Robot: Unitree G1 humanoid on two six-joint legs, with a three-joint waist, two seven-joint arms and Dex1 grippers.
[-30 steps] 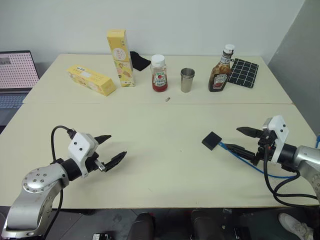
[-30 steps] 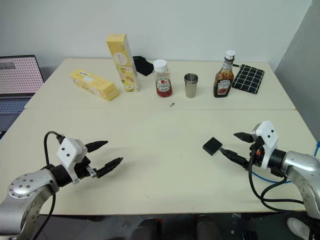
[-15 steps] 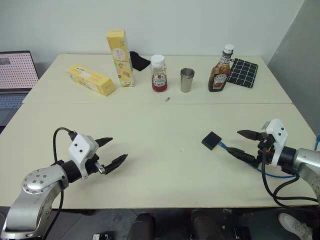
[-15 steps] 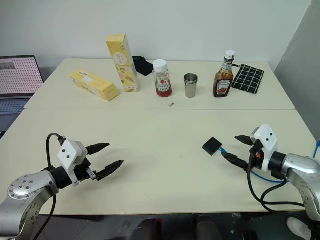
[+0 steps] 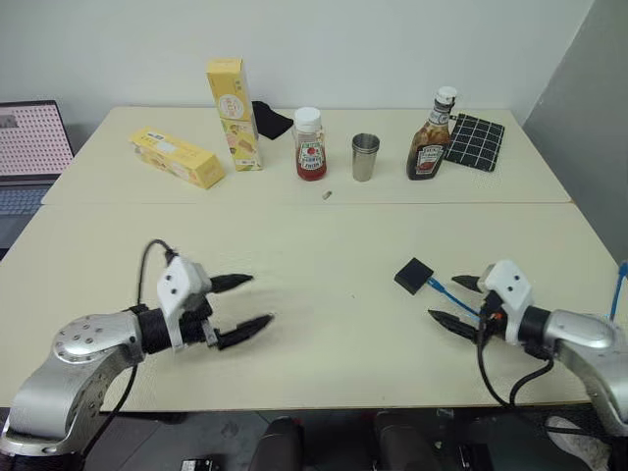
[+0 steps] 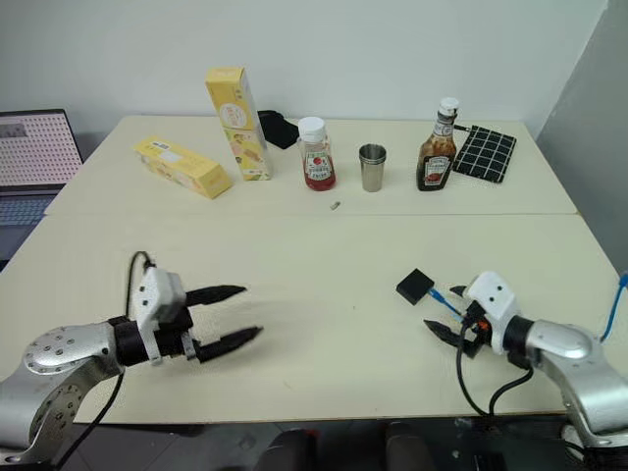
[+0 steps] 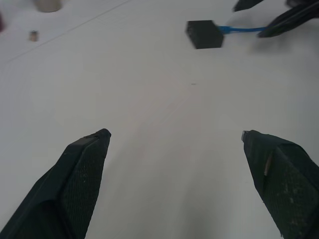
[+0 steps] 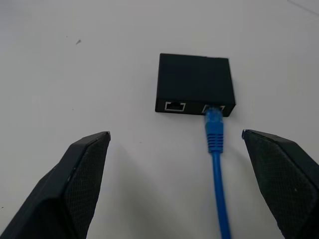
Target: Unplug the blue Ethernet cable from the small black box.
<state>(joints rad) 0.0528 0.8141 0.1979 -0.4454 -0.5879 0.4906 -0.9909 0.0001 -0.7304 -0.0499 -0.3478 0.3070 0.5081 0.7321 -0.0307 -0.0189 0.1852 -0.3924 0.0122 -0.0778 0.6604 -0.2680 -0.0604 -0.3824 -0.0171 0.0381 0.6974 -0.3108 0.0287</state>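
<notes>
Small black box (image 8: 194,83): lies flat on the cream table (image 5: 314,245), right of centre; two ports on the face turned toward the right gripper, one port vacant

Blue Ethernet cable (image 8: 217,164): plugged into the other port of the box; cord runs from the box back between the right gripper's fingers and on toward the table's right edge

Right gripper (image 5: 457,300): low over the table just beside the box on its cable side, pointing at it; fingers (image 8: 79,184) spread wide, one each side of the cord, holding nothing, clear of box and cable

Left gripper (image 5: 245,306): over bare table on the near left, well apart from the box; fingers (image 7: 75,184) spread wide, holding nothing

Far row, left to right: yellow carton lying flat (image 5: 178,157); tall yellow carton standing upright (image 5: 233,113); black fabric lump (image 5: 272,120) behind it; red-sauce bottle with white cap (image 5: 310,145); metal cup (image 5: 365,157); brown sauce bottle (image 5: 427,147); black grid-patterned cloth (image 5: 477,142)

Small metallic item (image 5: 327,195): on the table in front of the red-sauce bottle, too small to identify

Laptop (image 5: 29,147): off the table's far left, screen lit
</notes>
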